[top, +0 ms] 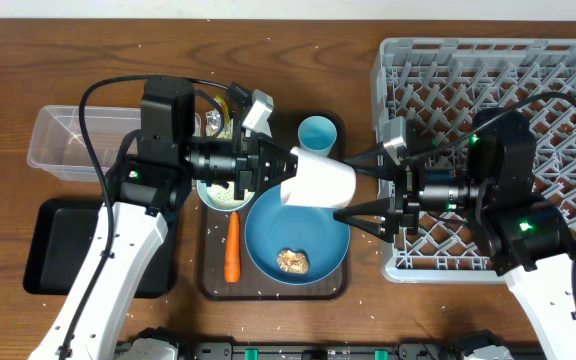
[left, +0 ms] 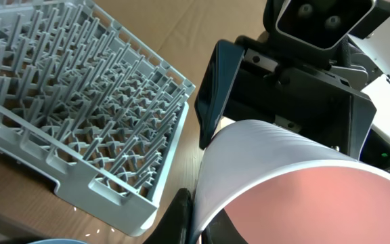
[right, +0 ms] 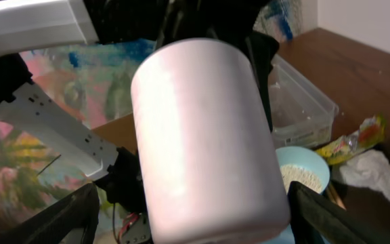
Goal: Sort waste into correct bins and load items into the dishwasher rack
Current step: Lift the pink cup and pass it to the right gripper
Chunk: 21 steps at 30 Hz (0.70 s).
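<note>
The white-pink cup (top: 318,180) hangs on its side above the blue plate (top: 264,240). My left gripper (top: 286,180) is shut on its rim, one finger (left: 181,218) outside the wall and one inside the pink mouth (left: 303,196). My right gripper (top: 346,186) is open around the cup's base (right: 202,129); its fingers (right: 53,217) flank the cup with gaps on both sides. A brown food lump (top: 293,262) lies on the plate and a carrot (top: 232,247) beside it. The grey dishwasher rack (top: 488,60) stands at the right.
A dark brown serving tray (top: 213,285) carries the plate, a light-blue cup (top: 317,131) and a bowl of rice (right: 303,175). A yellow-green wrapper (right: 354,142) and crumpled white paper (right: 371,169) lie behind it. At the left sit a clear tub (top: 68,140) and a black tray (top: 58,245).
</note>
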Each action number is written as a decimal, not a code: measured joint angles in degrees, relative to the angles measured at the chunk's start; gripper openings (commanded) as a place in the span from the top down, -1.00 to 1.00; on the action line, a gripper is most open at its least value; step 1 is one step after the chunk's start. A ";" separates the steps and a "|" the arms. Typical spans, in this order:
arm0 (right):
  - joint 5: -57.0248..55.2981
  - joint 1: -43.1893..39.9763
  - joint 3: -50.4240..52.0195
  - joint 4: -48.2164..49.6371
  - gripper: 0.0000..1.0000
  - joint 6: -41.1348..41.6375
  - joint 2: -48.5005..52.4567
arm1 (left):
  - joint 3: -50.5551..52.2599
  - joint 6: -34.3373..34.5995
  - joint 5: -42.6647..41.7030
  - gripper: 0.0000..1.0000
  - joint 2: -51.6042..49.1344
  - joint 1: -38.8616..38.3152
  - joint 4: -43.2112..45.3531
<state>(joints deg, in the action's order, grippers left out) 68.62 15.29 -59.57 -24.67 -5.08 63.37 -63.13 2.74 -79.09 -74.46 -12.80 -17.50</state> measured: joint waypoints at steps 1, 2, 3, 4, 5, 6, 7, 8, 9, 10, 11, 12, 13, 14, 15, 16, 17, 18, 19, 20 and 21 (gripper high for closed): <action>0.02 0.00 0.00 0.22 -0.52 -0.04 0.00 | 0.00 0.00 -0.07 0.88 0.00 0.00 -0.02; 0.04 0.00 0.00 0.35 -0.43 -0.26 0.00 | 0.00 0.00 -0.15 0.88 0.00 0.00 0.00; -0.04 0.00 0.00 0.37 -0.38 -0.35 0.00 | 0.00 0.00 -0.37 0.88 0.00 0.00 -0.04; -0.07 0.00 0.00 0.39 -0.36 -0.48 0.00 | 0.00 0.00 -0.52 0.88 0.00 0.00 -0.02; -0.15 0.00 0.00 0.37 -0.35 -0.42 0.00 | 0.00 0.00 -0.72 0.88 0.00 0.00 -0.04; -0.20 0.00 0.00 0.44 -0.34 -0.44 0.00 | 0.00 0.00 -0.94 0.88 0.00 0.00 -0.02; -0.20 0.00 0.00 0.46 -0.33 -0.44 0.00 | 0.00 -0.02 -1.11 0.88 0.00 0.00 -0.04; -0.20 0.00 0.00 0.46 -0.35 -0.44 0.00 | 0.00 0.00 -1.14 0.88 0.00 0.00 -0.02; -0.20 0.00 0.00 0.46 -0.35 -0.44 0.00 | 0.00 0.00 -1.18 0.88 0.00 0.00 -0.02; -0.20 0.00 0.00 0.46 -0.38 -0.44 0.00 | 0.00 -0.02 -1.20 0.88 0.00 0.00 0.00; -0.20 0.00 0.00 0.46 -0.44 -0.46 0.00 | 0.00 0.00 -1.20 0.88 0.00 0.00 0.00; -0.17 0.00 0.00 0.42 -0.49 -0.48 0.00 | 0.00 0.00 -1.16 0.88 0.00 0.00 0.02; -0.09 0.07 0.00 0.39 -0.50 -0.48 0.00 | 0.00 0.00 -1.14 0.88 0.00 0.00 0.11; -0.07 0.24 0.00 0.44 -0.50 -0.52 0.00 | 0.00 0.00 -1.11 0.88 0.00 0.00 0.13; -0.04 0.46 0.00 0.46 -0.50 -0.59 0.00 | 0.00 0.00 -1.14 0.88 0.00 0.00 0.17; -0.24 0.85 0.00 0.46 -0.49 -0.59 0.00 | 0.00 -0.02 -1.20 0.88 0.00 0.00 0.15; -0.55 1.16 0.00 0.50 -0.45 -0.61 0.00 | 0.00 0.00 -1.31 0.88 0.00 0.00 0.15; -0.98 1.49 0.00 0.52 -0.40 -0.61 0.00 | 0.00 -0.02 -1.42 0.88 0.00 0.00 0.15; -1.46 1.75 0.00 0.52 -0.36 -0.66 0.00 | 0.00 0.00 -1.53 0.87 0.00 0.00 0.15; -1.92 2.01 0.00 0.55 -0.28 -0.70 0.00 | 0.00 -0.02 -1.60 0.88 0.00 0.00 0.13; -2.51 2.25 0.00 0.55 -0.15 -0.85 0.00 | 0.00 -0.02 -1.66 0.88 0.00 0.00 0.13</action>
<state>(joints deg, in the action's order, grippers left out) 66.11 17.54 -59.57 -24.12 -5.93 63.37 -63.13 2.72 -80.75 -74.46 -12.80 -17.37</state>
